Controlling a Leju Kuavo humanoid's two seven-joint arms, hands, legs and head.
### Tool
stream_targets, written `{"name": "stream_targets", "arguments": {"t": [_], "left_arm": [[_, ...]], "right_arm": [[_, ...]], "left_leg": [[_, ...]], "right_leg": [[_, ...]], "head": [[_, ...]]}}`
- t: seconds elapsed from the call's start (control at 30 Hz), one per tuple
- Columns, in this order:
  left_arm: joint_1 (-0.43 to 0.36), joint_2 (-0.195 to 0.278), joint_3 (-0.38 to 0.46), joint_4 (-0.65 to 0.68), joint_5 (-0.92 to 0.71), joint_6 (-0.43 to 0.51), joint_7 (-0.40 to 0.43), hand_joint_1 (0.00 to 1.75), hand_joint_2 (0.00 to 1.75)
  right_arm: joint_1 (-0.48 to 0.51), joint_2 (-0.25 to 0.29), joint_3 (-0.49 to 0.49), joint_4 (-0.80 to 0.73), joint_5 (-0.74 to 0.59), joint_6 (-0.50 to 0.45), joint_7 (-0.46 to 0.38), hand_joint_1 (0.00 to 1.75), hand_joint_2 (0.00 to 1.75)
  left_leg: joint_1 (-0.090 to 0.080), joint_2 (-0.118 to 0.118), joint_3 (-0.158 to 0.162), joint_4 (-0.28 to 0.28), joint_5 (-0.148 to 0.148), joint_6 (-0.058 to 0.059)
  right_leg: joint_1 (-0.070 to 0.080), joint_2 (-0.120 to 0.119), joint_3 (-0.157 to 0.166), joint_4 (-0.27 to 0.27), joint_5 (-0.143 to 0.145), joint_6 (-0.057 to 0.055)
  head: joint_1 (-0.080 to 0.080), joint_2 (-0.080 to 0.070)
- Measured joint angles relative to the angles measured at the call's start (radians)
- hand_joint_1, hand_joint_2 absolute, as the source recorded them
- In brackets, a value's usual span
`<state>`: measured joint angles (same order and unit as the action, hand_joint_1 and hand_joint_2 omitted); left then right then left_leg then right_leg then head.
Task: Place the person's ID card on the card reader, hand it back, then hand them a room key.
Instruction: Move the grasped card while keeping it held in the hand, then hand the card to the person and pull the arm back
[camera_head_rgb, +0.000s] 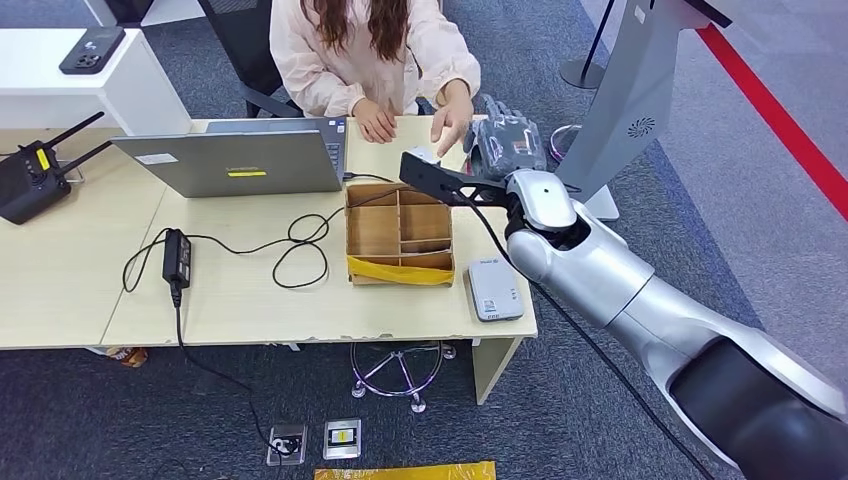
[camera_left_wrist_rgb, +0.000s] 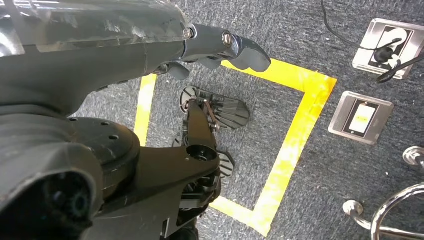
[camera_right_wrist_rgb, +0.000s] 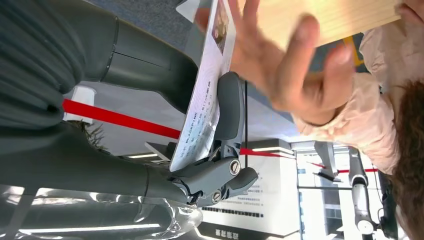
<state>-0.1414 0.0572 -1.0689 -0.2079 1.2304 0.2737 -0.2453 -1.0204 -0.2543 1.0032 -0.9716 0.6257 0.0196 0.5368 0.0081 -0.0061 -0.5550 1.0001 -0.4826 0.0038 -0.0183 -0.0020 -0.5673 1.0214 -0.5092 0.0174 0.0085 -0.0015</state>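
Right robot hand (camera_right_wrist_rgb: 220, 150) pinches ID card (camera_right_wrist_rgb: 202, 95) beside person's hand (camera_right_wrist_rgb: 285, 65).

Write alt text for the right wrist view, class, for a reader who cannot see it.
The robot's right hand holds an ID card pinched between its thumb and fingers, and a person's open hand reaches in close to the card. Behind them are the pale wooden table edge and the person's pink sleeve.
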Motion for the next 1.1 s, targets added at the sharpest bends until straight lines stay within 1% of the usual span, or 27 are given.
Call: {"name": "stream_targets", "arguments": {"t": [0.07, 0.13, 0.37, 0.57, 0.6, 0.7, 0.73, 0.9, 1.1], "left_arm": [[0.0, 0.0, 0.007, 0.0, 0.004, 0.001, 0.0, 0.0, 0.0], [0.001, 0.0, 0.013, 0.0, 0.01, 0.002, 0.0, 0.0, 0.0], [0.011, 0.001, 0.023, 0.0, 0.018, 0.001, 0.0, 0.0, 0.0], [0.018, 0.002, 0.036, 0.0, 0.017, 0.005, 0.0, 0.0, 0.0], [0.019, 0.002, 0.037, 0.0, 0.017, 0.005, 0.0, 0.0, 0.0], [0.019, 0.002, 0.039, 0.0, 0.015, 0.005, 0.0, 0.0, 0.0], [0.019, 0.002, 0.039, 0.0, 0.015, 0.004, 0.0, 0.0, 0.0], [0.019, 0.002, 0.039, 0.0, 0.015, 0.002, -0.001, 0.0, 0.0], [0.022, 0.002, 0.04, 0.002, 0.016, 0.001, -0.008, 0.0, 0.0]], "right_arm": [[-0.007, 0.027, 0.019, 0.032, -0.008, -0.004, -0.006, 1.75, 1.75], [-0.009, 0.036, 0.025, 0.052, -0.017, -0.011, -0.009, 1.75, 1.75], [-0.005, 0.044, 0.031, 0.116, -0.037, -0.05, -0.025, 1.75, 1.75], [0.006, 0.044, 0.03, 0.145, -0.039, -0.063, -0.013, 1.75, 1.75], [0.008, 0.043, 0.03, 0.146, -0.039, -0.063, -0.01, 1.33, 1.75], [0.013, 0.04, 0.029, 0.147, -0.037, -0.064, 0.0, 0.02, 0.44], [0.016, 0.039, 0.029, 0.147, -0.034, -0.068, 0.003, 0.0, 0.0], [0.042, 0.036, 0.016, 0.143, 0.007, -0.111, 0.006, 0.0, 0.0], [0.059, 0.035, -0.003, 0.134, 0.03, -0.13, 0.002, 0.0, 0.0]], "left_leg": [[0.0, -0.001, -0.001, 0.0, 0.0, 0.0], [0.0, -0.001, -0.001, 0.0, 0.0, 0.0], [0.0, -0.001, -0.001, 0.0, 0.0, 0.0], [0.0, 0.0, -0.001, 0.0, 0.0, 0.0], [0.0, 0.0, -0.001, 0.0, 0.0, 0.0], [0.0, 0.0, -0.001, 0.0, 0.0, 0.0], [0.0, 0.0, -0.001, 0.0, 0.0, 0.0], [0.0, 0.0, -0.001, 0.0, 0.0, 0.0], [0.0, 0.0, -0.001, 0.0, 0.0, 0.0]], "right_leg": [[0.0, -0.001, 0.0, 0.0, 0.0, 0.0], [0.0, -0.001, 0.0, 0.0, 0.0, 0.0], [0.0, -0.001, 0.0, 0.0, 0.0, 0.0], [0.0, -0.001, -0.001, 0.0, 0.0, 0.0], [0.0, -0.001, -0.001, 0.0, 0.0, 0.0], [0.0, -0.001, -0.001, 0.0, 0.0, 0.0], [0.0, -0.001, -0.001, 0.0, 0.0, 0.0], [0.0, 0.0, -0.001, 0.0, 0.0, 0.0], [0.0, 0.0, -0.001, 0.0, 0.0, 0.0]], "head": [[0.0, 0.0], [0.0, 0.0], [0.0, 0.0], [0.0, 0.0], [0.0, 0.0], [0.0, 0.0], [0.0, 0.0], [0.0, 0.0], [0.0, 0.0]]}}
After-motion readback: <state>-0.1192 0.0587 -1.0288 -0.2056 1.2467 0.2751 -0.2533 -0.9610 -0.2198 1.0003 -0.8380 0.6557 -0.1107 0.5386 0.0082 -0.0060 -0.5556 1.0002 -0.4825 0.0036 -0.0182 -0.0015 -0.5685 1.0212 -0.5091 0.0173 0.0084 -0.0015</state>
